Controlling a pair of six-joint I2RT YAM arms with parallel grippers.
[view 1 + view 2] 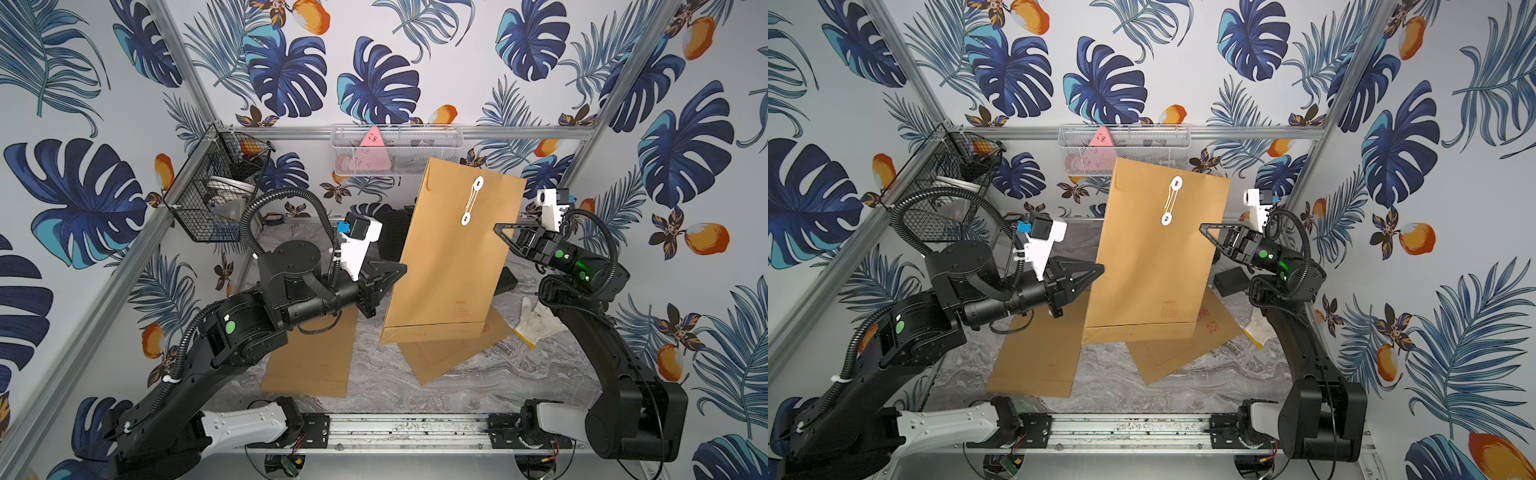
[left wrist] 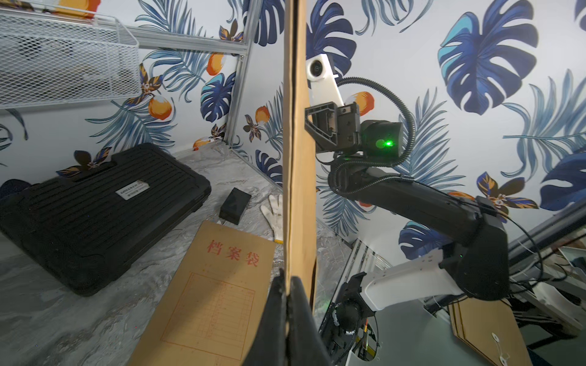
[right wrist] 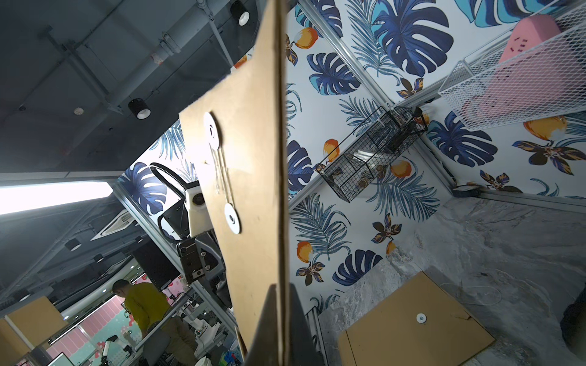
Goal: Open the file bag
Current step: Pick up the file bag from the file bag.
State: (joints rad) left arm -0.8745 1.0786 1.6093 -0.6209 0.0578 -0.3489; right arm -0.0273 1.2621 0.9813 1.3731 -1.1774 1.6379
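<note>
both top views show the file bag [image 1: 449,266] upright, left gripper [image 1: 404,267] and right gripper [image 1: 497,227] clamped on opposite edges, likely to keep its string [image 1: 473,201] reachable.

Left gripper [image 1: 402,269] and right gripper [image 1: 497,227] pinch the upright file bag [image 1: 449,266], string [image 1: 473,199] seemingly fastened.
</note>
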